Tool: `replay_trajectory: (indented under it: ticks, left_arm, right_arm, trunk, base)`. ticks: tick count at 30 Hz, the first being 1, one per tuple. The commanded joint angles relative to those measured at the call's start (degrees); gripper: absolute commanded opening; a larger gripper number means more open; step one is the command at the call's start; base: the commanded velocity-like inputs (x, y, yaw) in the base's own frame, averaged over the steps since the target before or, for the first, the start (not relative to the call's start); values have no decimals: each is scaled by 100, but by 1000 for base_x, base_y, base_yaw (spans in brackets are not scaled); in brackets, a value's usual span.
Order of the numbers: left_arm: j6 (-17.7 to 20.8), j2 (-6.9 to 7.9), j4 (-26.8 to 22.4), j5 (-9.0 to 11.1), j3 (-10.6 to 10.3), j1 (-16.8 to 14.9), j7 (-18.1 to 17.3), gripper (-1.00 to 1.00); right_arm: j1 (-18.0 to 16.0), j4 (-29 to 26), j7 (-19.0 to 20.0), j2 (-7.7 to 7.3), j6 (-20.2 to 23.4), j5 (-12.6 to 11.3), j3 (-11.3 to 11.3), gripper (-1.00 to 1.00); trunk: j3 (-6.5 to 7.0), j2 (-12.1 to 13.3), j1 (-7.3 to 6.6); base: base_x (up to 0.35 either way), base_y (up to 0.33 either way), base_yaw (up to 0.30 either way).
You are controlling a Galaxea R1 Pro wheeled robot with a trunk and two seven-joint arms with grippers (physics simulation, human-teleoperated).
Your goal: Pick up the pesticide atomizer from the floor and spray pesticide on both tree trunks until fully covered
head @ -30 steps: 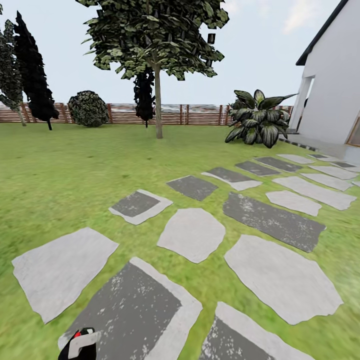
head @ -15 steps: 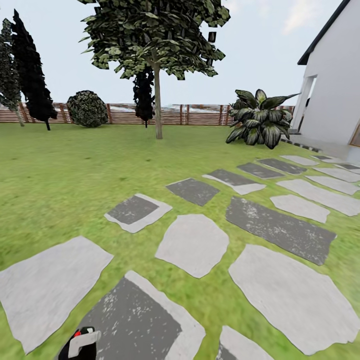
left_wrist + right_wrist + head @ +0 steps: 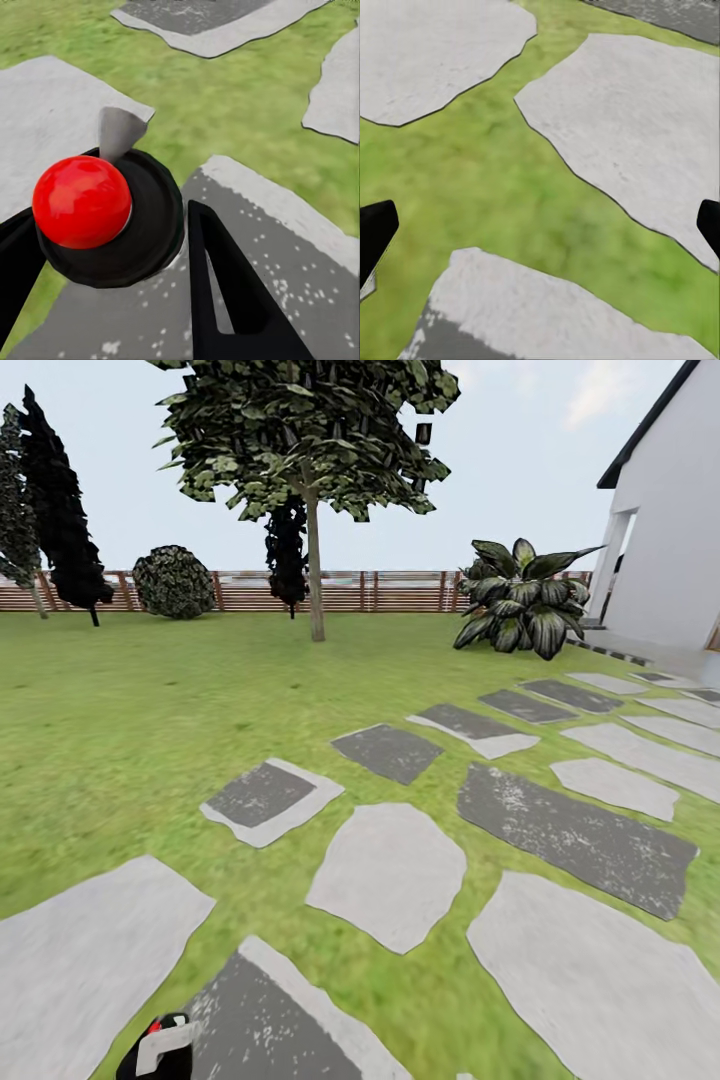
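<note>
The pesticide atomizer (image 3: 101, 214) is a black body with a red ball top and a grey nozzle, and my left gripper (image 3: 112, 240) is shut on it, one black finger on each side. It also shows at the lower left edge of the head view, where the atomizer (image 3: 165, 1048) hangs over a dark stepping stone. My right gripper (image 3: 540, 225) is open, fingertips wide apart, above grass and pale stones. One tall tree (image 3: 312, 430) stands far ahead on the lawn near the fence, and its tree trunk (image 3: 316, 575) is straight and bare.
Grey and dark stepping stones (image 3: 385, 875) run across the green lawn toward the white house (image 3: 665, 550) at right. A brown slat fence (image 3: 400, 592) closes the back. Dark conifers (image 3: 60, 510), a round bush (image 3: 175, 582) and a broad-leaved plant (image 3: 520, 600) stand along it.
The whole head view has shifted: the stepping stones slide down and closer, so the camera has moved forward. The atomizer keeps its place in the left gripper.
</note>
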Motion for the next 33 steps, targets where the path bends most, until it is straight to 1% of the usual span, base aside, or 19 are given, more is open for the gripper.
replay_trajectory:
  ticks: [1, 33]
  left_arm:
    - [-19, 0, 4, -23, 4, -4, 20, -100]
    - [-20, 0, -5, -23, 4, -4, 22, -100]
  right_arm:
    - [-3, 4, 10, 0, -16, -14, -7, 100]
    - [-5, 4, 10, -3, -16, -16, -6, 100]
  trunk:
    - [-6, -2, 2]
    - [-6, -2, 2]
  base:
    - [340, 0, 0]
    - [340, 0, 0]
